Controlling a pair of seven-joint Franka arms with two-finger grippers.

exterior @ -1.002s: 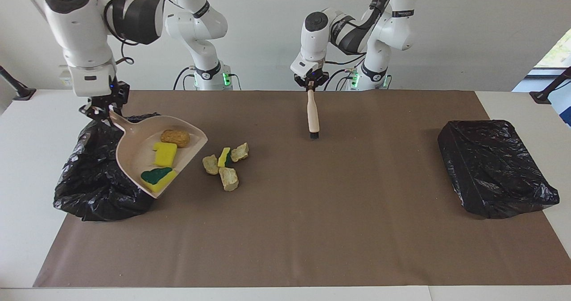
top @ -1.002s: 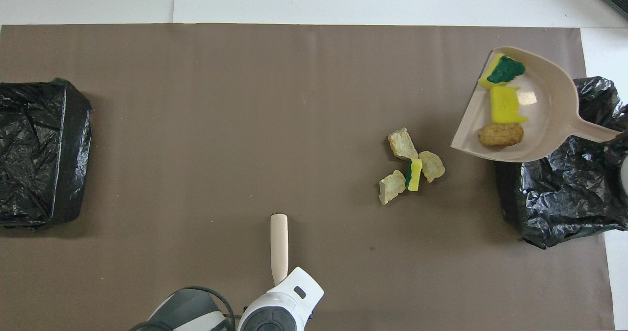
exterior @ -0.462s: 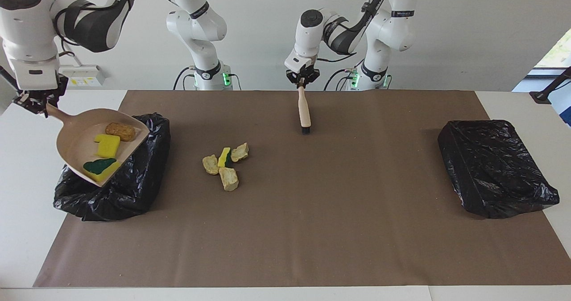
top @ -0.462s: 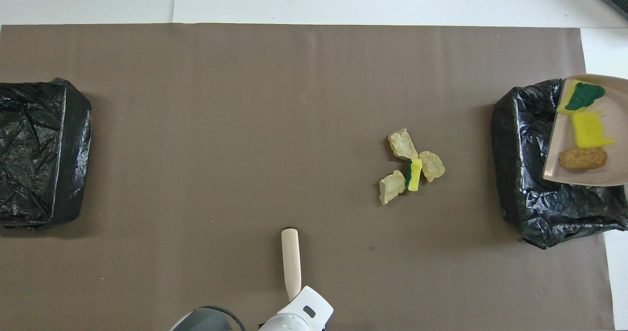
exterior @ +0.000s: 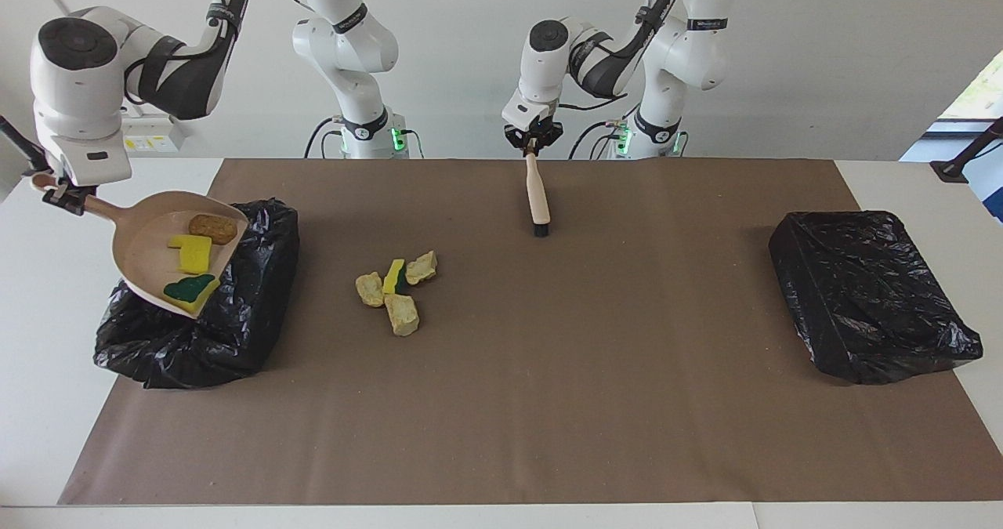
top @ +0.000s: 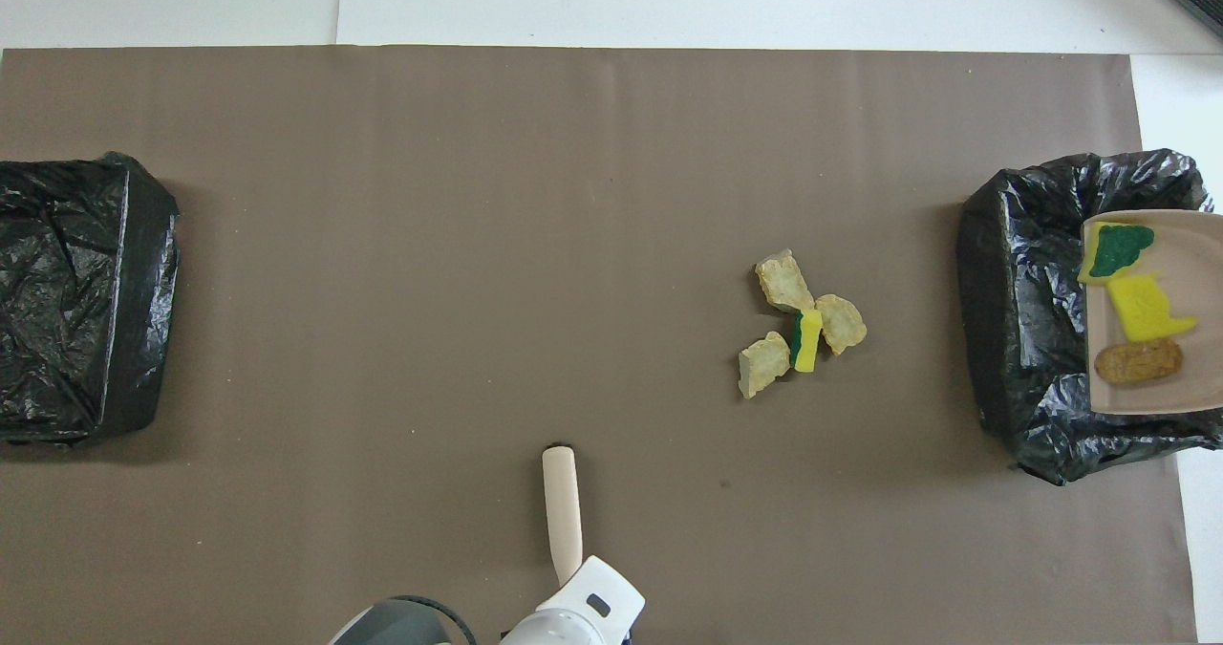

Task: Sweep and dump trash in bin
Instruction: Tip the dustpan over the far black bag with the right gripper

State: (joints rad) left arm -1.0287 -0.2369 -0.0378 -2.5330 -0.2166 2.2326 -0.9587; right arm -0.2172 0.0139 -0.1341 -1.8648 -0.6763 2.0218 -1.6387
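Table: brown mat (exterior: 501, 403) covering it.
Right gripper (exterior: 61, 194): gripping dustpan (exterior: 149, 259) over bin (exterior: 251, 309), tilting to dump.
Left gripper (exterior: 531, 143): clamping brush (exterior: 537, 196), waiting.

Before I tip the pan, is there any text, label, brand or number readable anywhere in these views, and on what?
None can be read.
Dark bands with pale lettering on the arms' upper links: too small to read.
White box with yellow stickers near the right gripper: blurred, unreadable.
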